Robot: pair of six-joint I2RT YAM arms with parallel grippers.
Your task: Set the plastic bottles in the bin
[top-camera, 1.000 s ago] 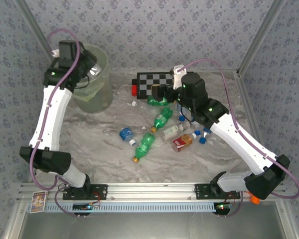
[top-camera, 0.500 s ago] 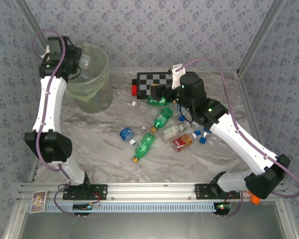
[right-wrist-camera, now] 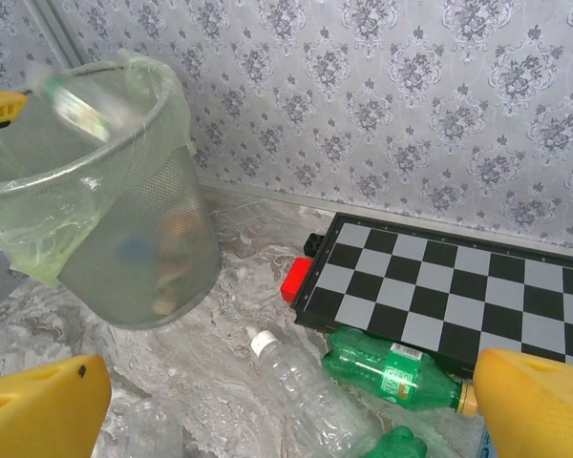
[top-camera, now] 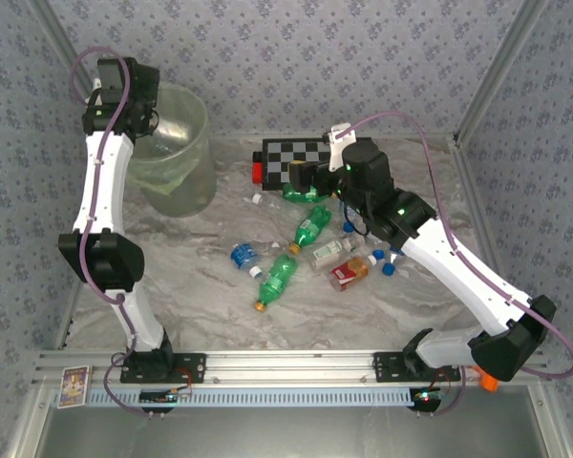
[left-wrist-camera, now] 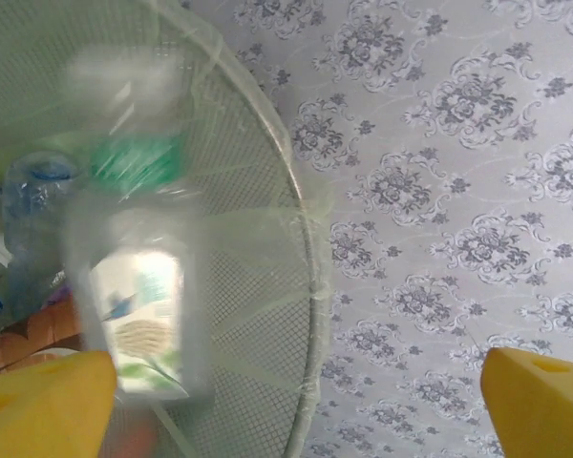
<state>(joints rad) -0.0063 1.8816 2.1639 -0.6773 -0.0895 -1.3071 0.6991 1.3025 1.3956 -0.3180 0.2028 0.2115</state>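
This is a robot test cell in a lab, dressed up as a room. Grey floral wallpaper panels [top-camera: 315, 57] on bare aluminium corner posts [top-camera: 498, 69] box in a marble-look tabletop [top-camera: 201, 296]. A slotted aluminium rail [top-camera: 286, 365] carries white-and-black robot arms [top-camera: 100, 200].

I see the big pale green bin [top-camera: 180, 164] standing up, back left. A blurry clear bottle [left-wrist-camera: 138, 286] is at its open top. More bottles [top-camera: 279, 277] lie flat mid-bench [top-camera: 201, 286].

Grey floral wallpaper [top-camera: 315, 57] covers the walls; a grey marbled tabletop [top-camera: 201, 286] lies below, evenly lit.
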